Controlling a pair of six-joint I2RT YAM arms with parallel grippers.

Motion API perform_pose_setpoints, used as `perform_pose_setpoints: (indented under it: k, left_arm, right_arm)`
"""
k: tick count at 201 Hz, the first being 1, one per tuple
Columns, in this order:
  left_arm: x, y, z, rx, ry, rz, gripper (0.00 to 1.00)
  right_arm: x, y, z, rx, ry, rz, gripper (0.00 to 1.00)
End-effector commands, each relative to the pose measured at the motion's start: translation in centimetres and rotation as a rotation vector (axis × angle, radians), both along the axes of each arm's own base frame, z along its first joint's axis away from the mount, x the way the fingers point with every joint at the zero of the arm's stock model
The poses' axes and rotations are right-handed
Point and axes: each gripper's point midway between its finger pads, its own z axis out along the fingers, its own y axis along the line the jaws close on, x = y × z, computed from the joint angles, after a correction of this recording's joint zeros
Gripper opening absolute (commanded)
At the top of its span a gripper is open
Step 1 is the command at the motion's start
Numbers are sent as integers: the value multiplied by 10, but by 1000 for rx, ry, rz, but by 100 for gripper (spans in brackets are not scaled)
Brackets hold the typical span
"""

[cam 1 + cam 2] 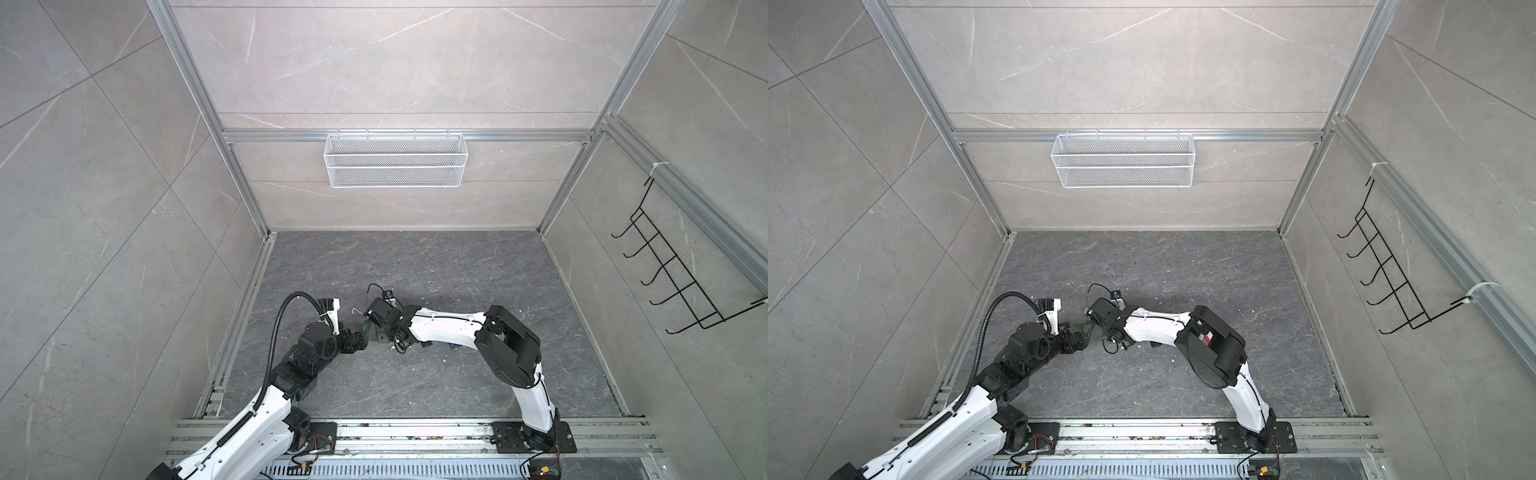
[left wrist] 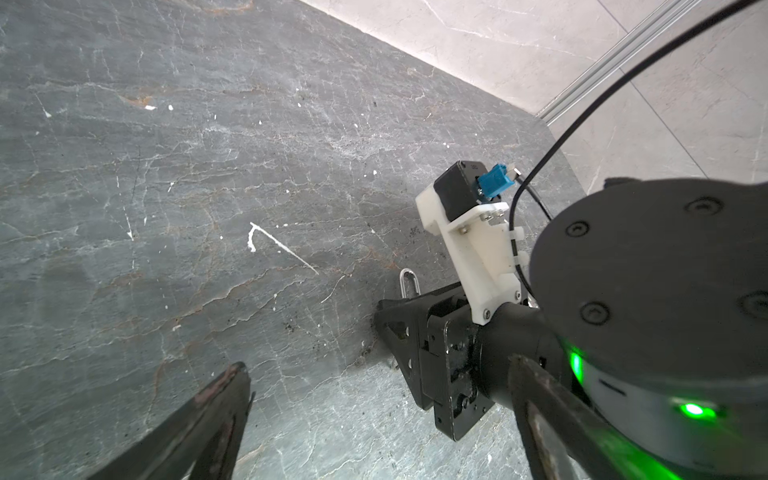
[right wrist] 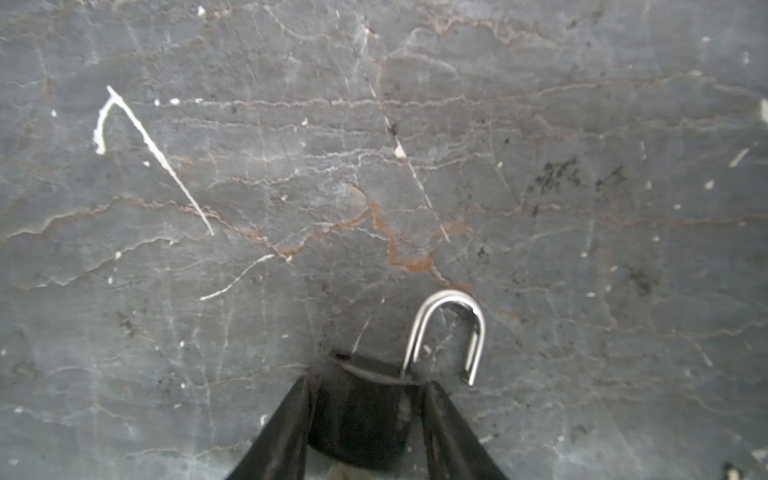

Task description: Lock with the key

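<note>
Right hand (image 3: 370,390) grips the small black padlock (image 3: 361,428) by its body, left of the middle of the dark grey stone-patterned worktop (image 3: 582,124). Its silver U-shaped steel shackle (image 3: 451,296) points out beyond the fingertips, with one leg free, so it is judged unlocked. Left hand (image 2: 378,368) is spread wide and empty, just beside it. No key is visible.

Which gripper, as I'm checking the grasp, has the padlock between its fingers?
The right gripper: its fingers flank the black padlock, shackle open. The left gripper stands wide open, empty.
</note>
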Motion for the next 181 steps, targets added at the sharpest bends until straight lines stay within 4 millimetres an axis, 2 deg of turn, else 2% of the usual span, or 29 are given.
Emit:
perform_pose_setpoints:
  k: [1,54,95,101,112,139,164,181]
  left_arm:
    - [1,-1,3,-16,-9,-9,99]
    - [0,-1,1,-25,-3,-9,98]
    - [3,-2,1,-33,2,-12,98]
    - [3,-2,1,-37,4,-8,98]
    - [5,1,-1,-35,18,16,98]
    - [12,3,-16,7,105,40,97]
    - [19,-15,-20,-11,145,-25,97]
    - [23,-30,-19,-15,171,-93,97]
  right_arm:
    - [-5,-9,-9,-69,15,-16,45]
    - [-12,-9,-18,-76,45,-9,33]
    - [-19,-8,-17,-51,55,32,15]
    - [-18,-8,-15,-48,50,49,7]
    - [-18,-7,-11,-43,34,83,0]
    - [-16,1,8,25,-26,191,0]
    - [-21,8,32,101,-90,301,0]
    - [-26,5,43,122,-138,362,0]
